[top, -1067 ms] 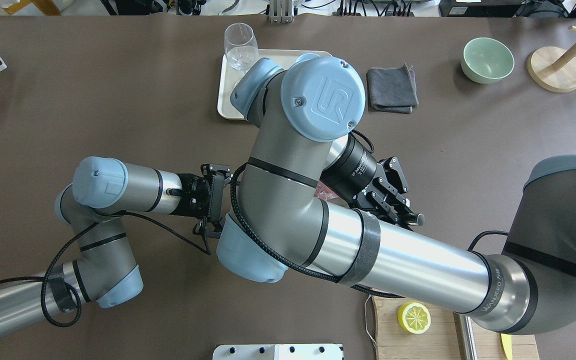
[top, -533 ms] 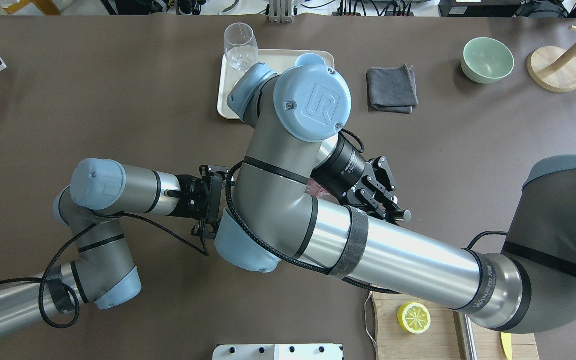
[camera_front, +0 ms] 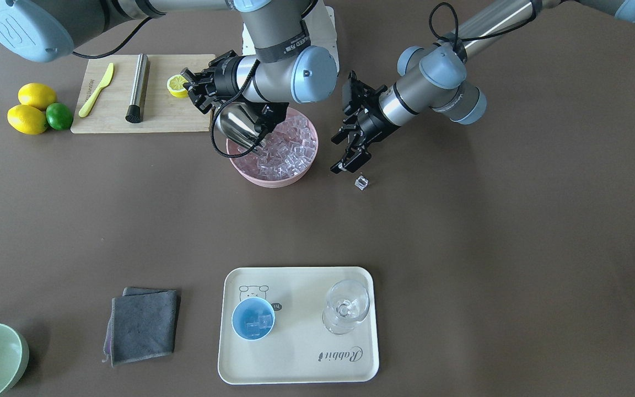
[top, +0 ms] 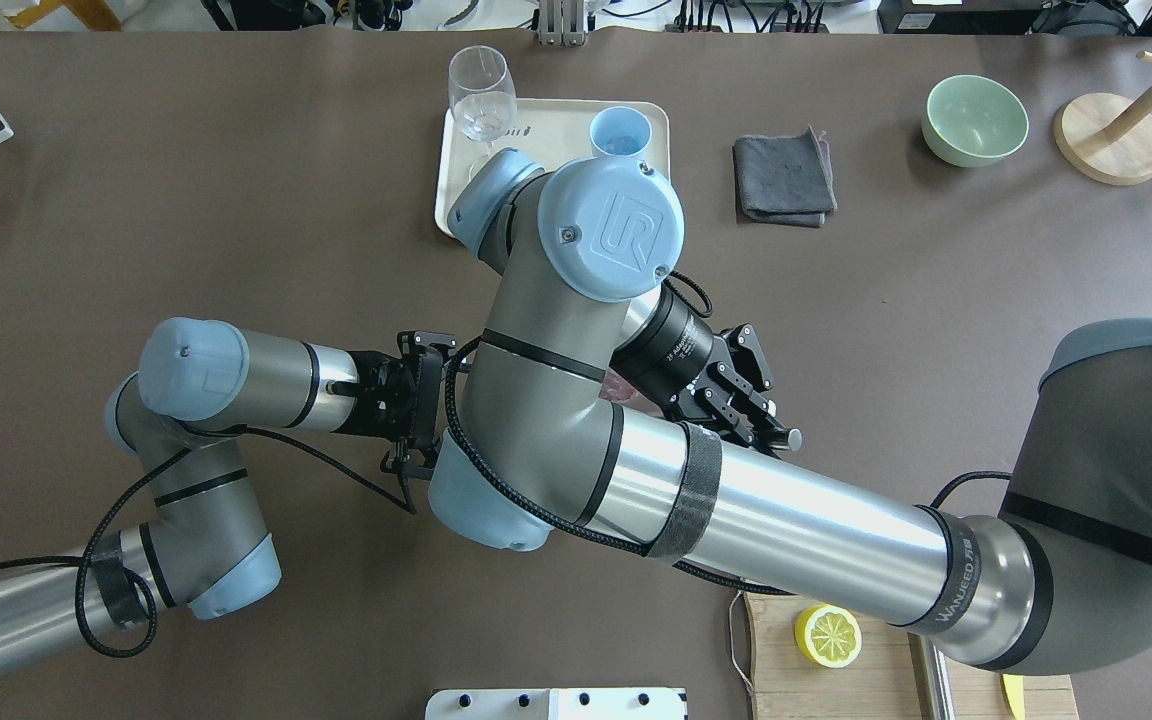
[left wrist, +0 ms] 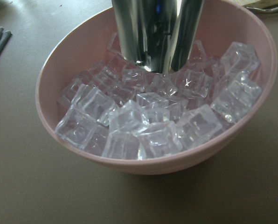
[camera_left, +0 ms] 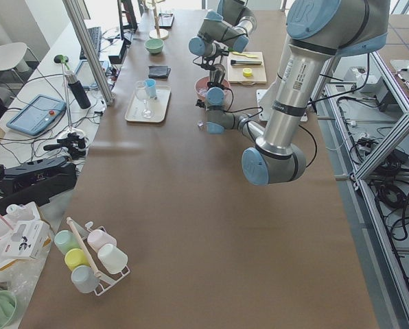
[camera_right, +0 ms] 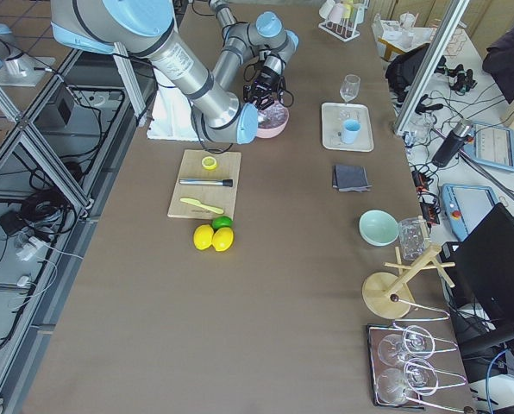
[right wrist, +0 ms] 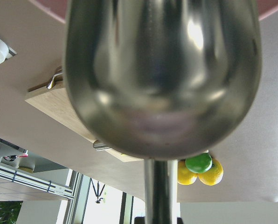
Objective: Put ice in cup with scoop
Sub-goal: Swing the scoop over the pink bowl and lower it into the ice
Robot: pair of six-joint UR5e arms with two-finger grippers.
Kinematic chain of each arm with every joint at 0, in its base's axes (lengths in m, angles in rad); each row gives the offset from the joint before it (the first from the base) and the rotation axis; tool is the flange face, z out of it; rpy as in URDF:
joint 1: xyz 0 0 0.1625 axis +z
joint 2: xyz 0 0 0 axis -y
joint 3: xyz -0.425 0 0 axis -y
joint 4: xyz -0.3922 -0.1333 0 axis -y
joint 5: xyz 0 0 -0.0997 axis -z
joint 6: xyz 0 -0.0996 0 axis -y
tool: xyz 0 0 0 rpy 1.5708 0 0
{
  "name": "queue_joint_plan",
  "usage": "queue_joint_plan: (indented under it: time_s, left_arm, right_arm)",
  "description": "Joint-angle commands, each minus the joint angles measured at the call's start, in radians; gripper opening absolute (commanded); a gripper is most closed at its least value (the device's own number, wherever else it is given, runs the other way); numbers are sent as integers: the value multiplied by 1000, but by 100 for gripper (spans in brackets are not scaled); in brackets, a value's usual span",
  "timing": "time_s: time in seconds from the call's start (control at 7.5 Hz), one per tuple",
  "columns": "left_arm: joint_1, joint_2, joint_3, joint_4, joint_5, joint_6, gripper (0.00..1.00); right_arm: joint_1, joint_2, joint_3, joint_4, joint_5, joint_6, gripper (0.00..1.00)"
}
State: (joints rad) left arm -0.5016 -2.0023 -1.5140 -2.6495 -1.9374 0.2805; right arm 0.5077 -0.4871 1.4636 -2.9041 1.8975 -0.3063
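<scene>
Your right tool [camera_front: 199,94] is clamped on the scoop [camera_front: 237,128], whose mouth is in the ice [camera_front: 287,150] of the pink bowl [camera_front: 273,181]; push in deeper, then lift it level. The left tool [camera_front: 350,159] has its jaws apart. The cup [camera_front: 253,318] is well apart, across the worktop [camera_front: 461,248]

I'm watching the scoop [right wrist: 162,79] filling my view, hollow inside toward me, rod handle running downward. Beyond the scoop, a wooden board [right wrist: 55,105], lime [right wrist: 198,162] and lemons [right wrist: 214,171] are showing.
</scene>
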Motion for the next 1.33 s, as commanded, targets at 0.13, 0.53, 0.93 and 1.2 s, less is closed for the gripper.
queue_joint_plan:
  time_s: [0.13,0.53,0.93,1.2]
  left_arm:
    - [0,0,0,0,1,0,98]
    - [2,0,1,2,6,2,98]
    - [2,0,2,3,11,2,98]
    - [2,0,2,5,11,2,98]
  right_arm:
    - [-5,-2,-2,55,3,1,0]
    - [-5,-8,-3,109,3,0,0]
    - [-5,-28,6,186,3,-2,0]
    - [-5,-53,33,238,3,-2,0]
